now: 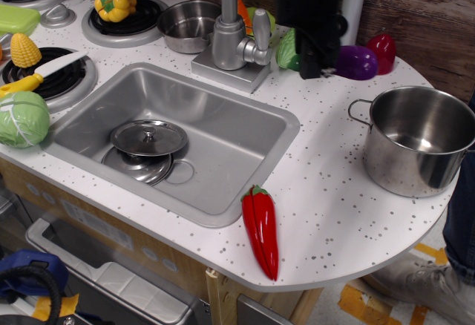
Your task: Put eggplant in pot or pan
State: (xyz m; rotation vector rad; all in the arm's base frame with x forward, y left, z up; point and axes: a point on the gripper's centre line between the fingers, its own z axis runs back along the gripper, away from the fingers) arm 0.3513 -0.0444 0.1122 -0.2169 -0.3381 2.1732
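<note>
**Speckled counter, eggplant aloft**

White speckled countertop (pixel 326 191) carries the steel pot (pixel 415 141) at its right end. Up-left of the pot, the black gripper (pixel 320 61) clenches the purple eggplant (pixel 358 62) above the counter.

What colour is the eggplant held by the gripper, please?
Glossy purple eggplant, seen in the observation.image view, the only one.

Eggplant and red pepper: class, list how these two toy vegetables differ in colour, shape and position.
The eggplant is purple and stubby; the red pepper is red, long and pointed. The eggplant is held up in the gripper near the big pot; the red pepper lies flat on the counter. Both are glossy.
</note>
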